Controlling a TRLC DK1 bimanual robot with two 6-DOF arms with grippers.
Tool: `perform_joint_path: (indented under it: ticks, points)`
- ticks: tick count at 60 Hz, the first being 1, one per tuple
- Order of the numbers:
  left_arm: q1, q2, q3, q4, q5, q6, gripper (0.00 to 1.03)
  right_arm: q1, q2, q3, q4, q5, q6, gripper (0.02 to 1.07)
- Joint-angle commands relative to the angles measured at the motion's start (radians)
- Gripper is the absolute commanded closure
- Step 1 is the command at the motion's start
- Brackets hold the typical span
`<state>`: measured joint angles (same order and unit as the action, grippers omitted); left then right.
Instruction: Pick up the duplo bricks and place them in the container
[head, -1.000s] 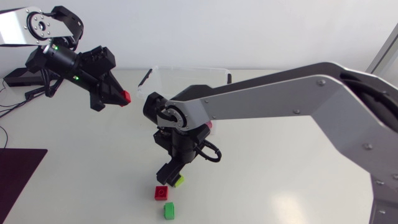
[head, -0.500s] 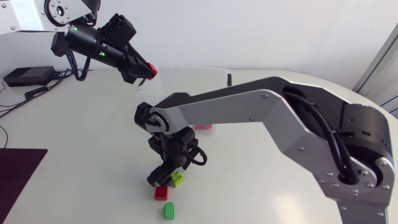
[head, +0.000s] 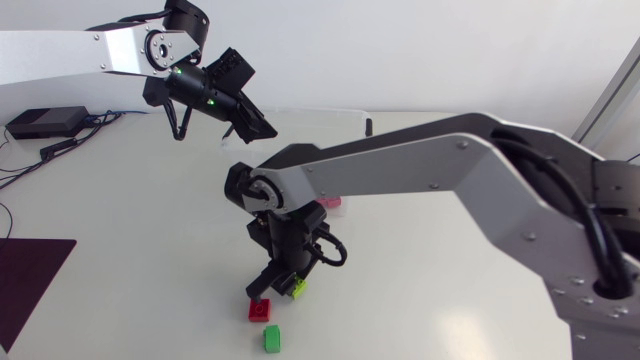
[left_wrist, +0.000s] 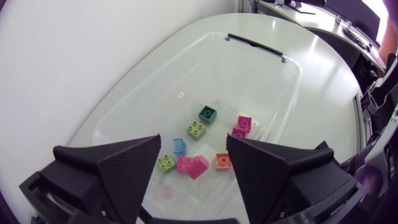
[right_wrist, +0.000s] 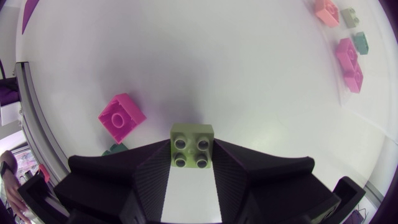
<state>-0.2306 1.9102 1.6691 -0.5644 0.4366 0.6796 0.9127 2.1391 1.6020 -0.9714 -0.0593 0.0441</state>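
— Left tool (left_wrist: 193, 142) has swung from the edge of the container (left_wrist: 236, 74) to over its inside, and its fingers have opened.
— Nearest first?
— Green brick (head: 271, 340), then red brick (head: 260, 309), both on the counter (head: 120, 280). Just beside the red one, right tool (right_wrist: 191, 149) is closed on the lime brick (right_wrist: 192, 140), finger at each side.
— Farther?
— Clear container, loose bricks (left_wrist: 244, 122) of several colours on its floor. Left tool hangs above it, fingers wide apart, nothing between.

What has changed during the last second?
The left gripper swung over the container and let go of the red brick it carried; its fingers are open. The right gripper closed on the lime brick. The green brick and second red brick lay still.
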Motion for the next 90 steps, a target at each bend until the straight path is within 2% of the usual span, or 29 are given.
perform_joint_path:
  ticks: [1, 10, 15, 22, 30, 33, 37, 45, 54, 71, 72, 74, 76, 78, 80, 90]
  points:
    - [0.007, -0.004, 0.027, 0.009, -0.001, -0.022, 0.05, -0.037, -0.090, -0.020, -0.024, -0.004, -0.012, 0.79]
    - [0.047, -0.076, -0.009, 0.008, 0.001, -0.022, 0.05, -0.103, -0.182, -0.008, -0.046, 0.006, -0.021, 0.79]
    - [0.077, -0.168, -0.083, 0.001, 0.001, -0.011, 0.05, -0.159, -0.251, 0.030, -0.064, 0.012, -0.023, 0.79]
    - [0.103, -0.293, -0.200, -0.074, 0.001, 0.090, 0.06, -0.207, -0.280, 0.095, -0.072, 0.021, -0.027, 0.79]
    - [0.096, -0.405, -0.362, -0.126, -0.001, 0.218, 0.06, -0.258, -0.280, 0.194, -0.069, 0.019, -0.036, 0.79]
    - [0.070, -0.451, -0.448, -0.175, -0.016, 0.293, 0.06, -0.281, -0.274, 0.245, -0.062, 0.019, -0.041, 0.79]
    - [0.039, -0.482, -0.520, -0.195, -0.032, 0.334, 0.06, -0.302, -0.265, 0.283, -0.043, 0.019, -0.043, 0.79]
    - [-0.041, -0.520, -0.663, -0.196, -0.081, 0.390, 0.06, -0.353, -0.234, 0.326, 0.022, 0.016, -0.050, 0.79]
    - [-0.170, -0.522, -0.799, -0.161, -0.125, 0.388, 0.06, -0.419, -0.163, 0.377, 0.120, 0.001, -0.062, 0.79]
    - [-0.283, -0.491, -0.896, -0.060, -0.164, 0.337, 0.06, -0.457, 0.002, 0.504, 0.181, -0.008, -0.078, 0.77]
    - [-0.286, -0.488, -0.898, -0.057, -0.164, 0.336, 0.07, -0.457, 0.008, 0.509, 0.181, -0.007, -0.079, 0.74]
    - [-0.292, -0.479, -0.902, -0.049, -0.165, 0.328, 0.07, -0.463, 0.024, 0.521, 0.181, -0.007, -0.079, 0.59]
    - [-0.300, -0.473, -0.905, -0.048, -0.168, 0.325, 0.07, -0.465, 0.033, 0.529, 0.177, -0.007, -0.081, 0.30]
    - [-0.314, -0.459, -0.910, -0.032, -0.182, 0.310, 0.07, -0.466, 0.031, 0.527, 0.172, -0.007, -0.081, 0.10]
    - [-0.322, -0.447, -0.914, -0.025, -0.191, 0.305, 0.08, -0.466, 0.021, 0.516, 0.172, -0.004, -0.079, 0.07]
    - [-0.343, -0.358, -0.911, 0.029, -0.223, 0.275, 0.11, -0.449, -0.108, 0.369, 0.204, -0.007, -0.079, 0.07]
